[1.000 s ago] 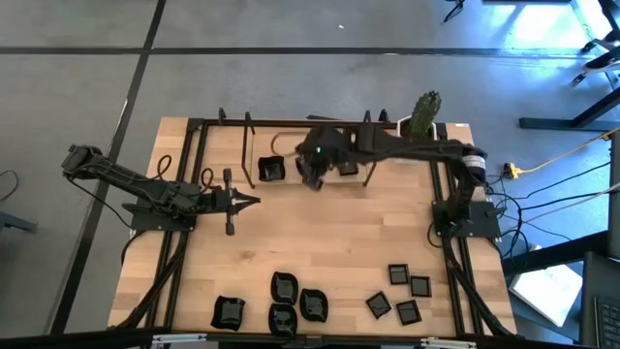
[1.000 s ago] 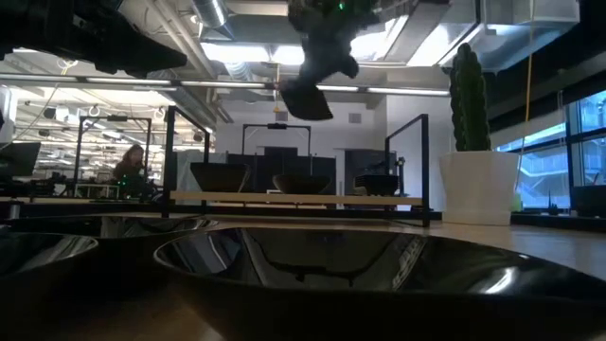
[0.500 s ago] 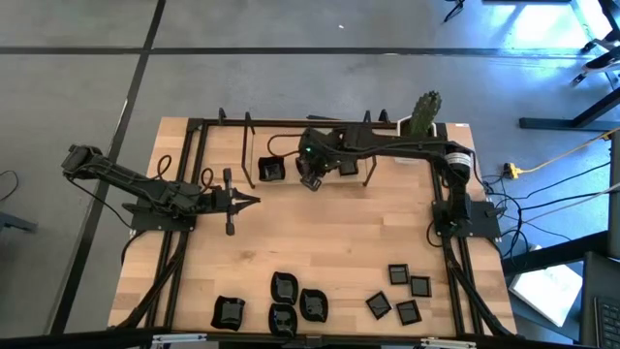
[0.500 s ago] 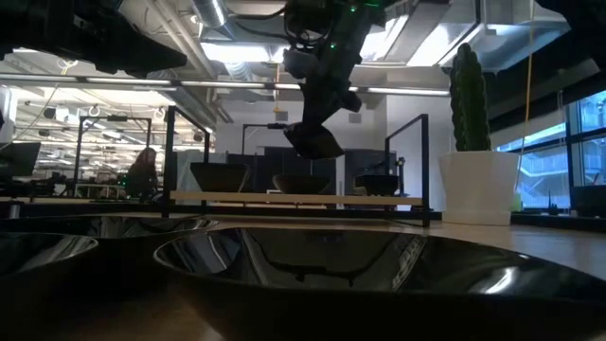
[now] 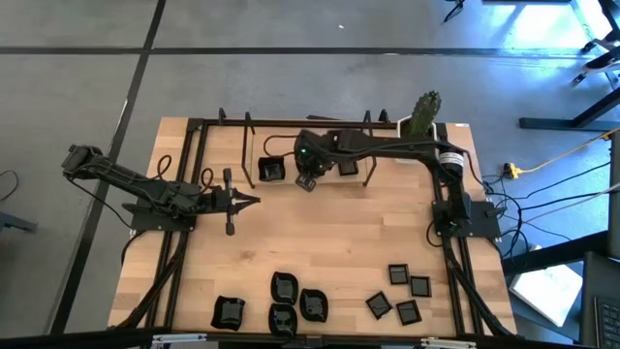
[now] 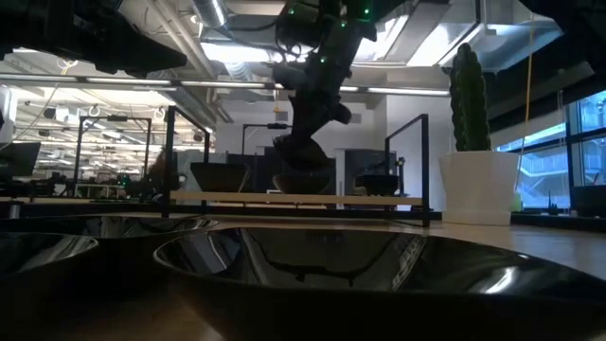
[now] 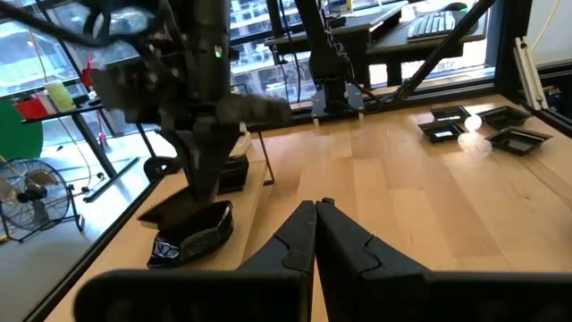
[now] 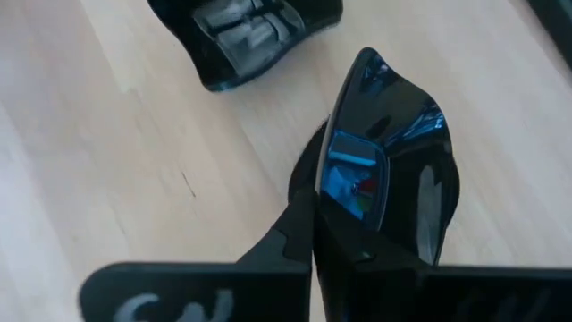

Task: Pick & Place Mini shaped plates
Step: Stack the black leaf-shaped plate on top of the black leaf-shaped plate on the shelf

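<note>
1. The left arm lies low on the left side of the table, stretched toward the middle.
2. The left gripper has its fingers pressed together with nothing between them, well apart from every plate; the left wrist view shows the two dark fingers meeting at a point over bare wood.
3. A black frame runs along the far part of the table, and one small black plate sits by it, left of the right gripper.
4. The right gripper reaches from the right side across the far middle of the table and is clamped on the rim of a glossy black plate, held tilted on edge just above the wood.
5. Another black plate lies on the table just beside the held one, apart from it.
6. A further plate rests to the right of the gripper, partly under the arm.
7. At the near edge, four rounded plates cluster left of centre, and four flat square plates lie to their right.
8. A cactus in a white pot stands at the far right corner.
</note>
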Controlling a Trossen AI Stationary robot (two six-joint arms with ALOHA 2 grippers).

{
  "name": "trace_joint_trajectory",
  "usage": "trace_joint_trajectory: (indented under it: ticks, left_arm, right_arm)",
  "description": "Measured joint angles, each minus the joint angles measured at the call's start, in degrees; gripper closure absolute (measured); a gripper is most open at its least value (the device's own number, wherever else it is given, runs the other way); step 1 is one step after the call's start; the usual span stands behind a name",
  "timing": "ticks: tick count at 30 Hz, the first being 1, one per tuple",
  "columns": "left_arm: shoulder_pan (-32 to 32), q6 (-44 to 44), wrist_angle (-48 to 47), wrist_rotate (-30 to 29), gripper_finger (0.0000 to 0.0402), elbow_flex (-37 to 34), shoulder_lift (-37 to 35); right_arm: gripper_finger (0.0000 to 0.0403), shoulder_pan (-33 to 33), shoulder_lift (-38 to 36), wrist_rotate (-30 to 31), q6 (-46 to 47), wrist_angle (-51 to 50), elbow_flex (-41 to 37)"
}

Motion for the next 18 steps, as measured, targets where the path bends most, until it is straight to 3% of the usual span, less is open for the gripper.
trace_joint_trajectory:
  ticks: [8, 18]
  left_arm:
    - [0.0, 0.0, -0.1, 0.0, 0.0396, 0.0, 0.0]
    - [0.0, -0.1, 0.0, 0.0, 0.0396, 0.0, 0.0]
  right_arm:
    - [0.0396, -0.1, 0.9, 0.0, -2.5, -0.3, 0.0]
    - [0.0318, -0.1, 0.9, 2.3, -3.4, 0.6, 0.0]
